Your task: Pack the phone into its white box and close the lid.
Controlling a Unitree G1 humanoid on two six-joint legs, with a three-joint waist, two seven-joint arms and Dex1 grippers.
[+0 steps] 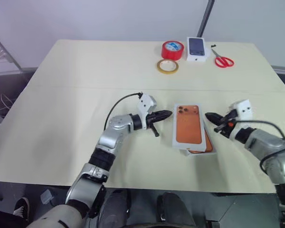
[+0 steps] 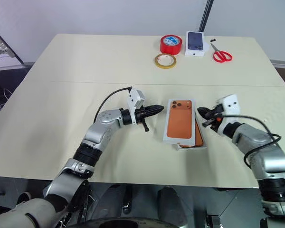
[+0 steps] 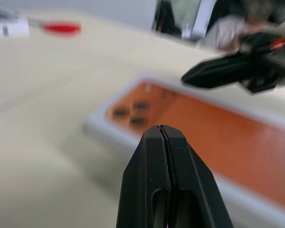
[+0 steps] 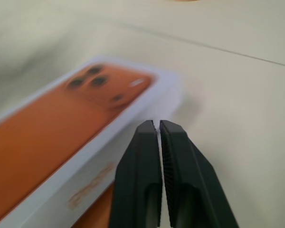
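A white box point(image 1: 187, 124) lies at the middle of the table, its top face copper-orange with a camera cluster at the far left corner. The white side point(image 4: 92, 183) carries orange lettering. Under it, offset towards the right and the near side, a flat orange slab point(image 1: 209, 144) peeks out, which looks like the phone. My left gripper point(image 1: 167, 114) is shut and empty, level, its tip just left of the box's far corner. My right gripper point(image 1: 209, 116) is shut and empty too, its tip just right of the box. In the left wrist view the right gripper point(image 3: 228, 73) hangs over the box's far side.
At the back of the table stand a red tape roll point(image 1: 173, 49), a yellow tape ring point(image 1: 167, 66), a small white carton printed with a dark phone point(image 1: 196, 48) and red scissors point(image 1: 223, 60). The cream table cover point(image 1: 61, 118) stretches bare to the left.
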